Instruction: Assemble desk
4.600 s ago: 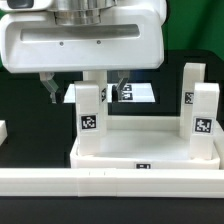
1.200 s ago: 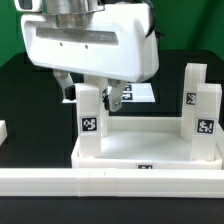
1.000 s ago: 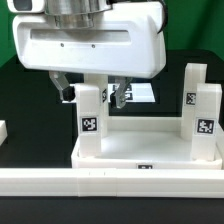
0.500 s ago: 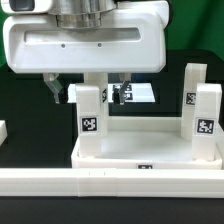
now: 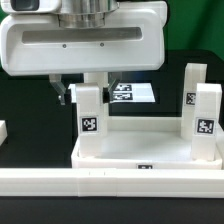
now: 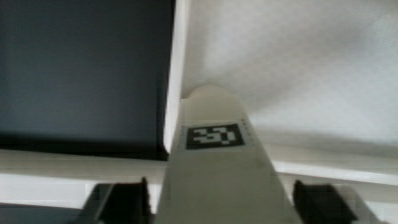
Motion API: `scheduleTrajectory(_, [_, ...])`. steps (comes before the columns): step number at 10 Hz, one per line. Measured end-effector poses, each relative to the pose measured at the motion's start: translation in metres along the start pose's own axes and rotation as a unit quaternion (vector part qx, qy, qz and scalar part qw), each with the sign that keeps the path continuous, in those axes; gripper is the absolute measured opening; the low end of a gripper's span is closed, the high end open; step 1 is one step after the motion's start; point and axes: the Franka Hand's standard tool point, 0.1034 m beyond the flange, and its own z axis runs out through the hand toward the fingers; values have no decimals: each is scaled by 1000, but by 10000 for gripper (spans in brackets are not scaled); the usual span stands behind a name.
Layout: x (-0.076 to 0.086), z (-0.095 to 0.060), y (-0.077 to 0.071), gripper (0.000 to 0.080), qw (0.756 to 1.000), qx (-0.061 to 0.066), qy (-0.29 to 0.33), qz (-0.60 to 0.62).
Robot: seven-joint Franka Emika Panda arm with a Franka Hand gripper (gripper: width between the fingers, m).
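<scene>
The white tabletop [image 5: 145, 150] lies rim up against the long front rail. A white tagged leg [image 5: 89, 110] stands upright in its corner socket on the exterior view's left. My gripper [image 5: 86, 90] is right above this leg, with one finger [image 5: 62, 92] on each side of its top and a small gap on both sides, so it is open. In the wrist view the leg [image 6: 221, 140] runs up between my fingers, with the gripper [image 6: 224, 200] around it. Two more legs [image 5: 206, 112] [image 5: 194, 84] stand upright at the tabletop's right corners.
The long white rail [image 5: 110, 182] runs along the front. The marker board [image 5: 138, 94] lies flat on the black table behind the tabletop. A small white piece [image 5: 3, 131] shows at the exterior view's left edge.
My hand was tilted and twisted around the left leg. It has turned back to square over it, and the fingers now stand off the leg's sides.
</scene>
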Motion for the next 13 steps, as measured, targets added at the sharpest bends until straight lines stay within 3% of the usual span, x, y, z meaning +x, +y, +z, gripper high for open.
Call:
scheduleTrajectory(1, [0, 0, 0, 287, 1000, 0, 0, 2])
scheduleTrajectory(5, [0, 0, -1, 288, 998, 1, 0, 67])
scheduleTrajectory(8, [1, 0, -2, 289, 975, 18, 2, 222])
scheduleTrajectory(9, [1, 0, -5, 290, 958, 18, 1, 287])
scheduleTrajectory(11, [2, 0, -6, 290, 910, 34, -1, 414])
scheduleTrajectory(13, [3, 0, -6, 290, 874, 36, -3, 485])
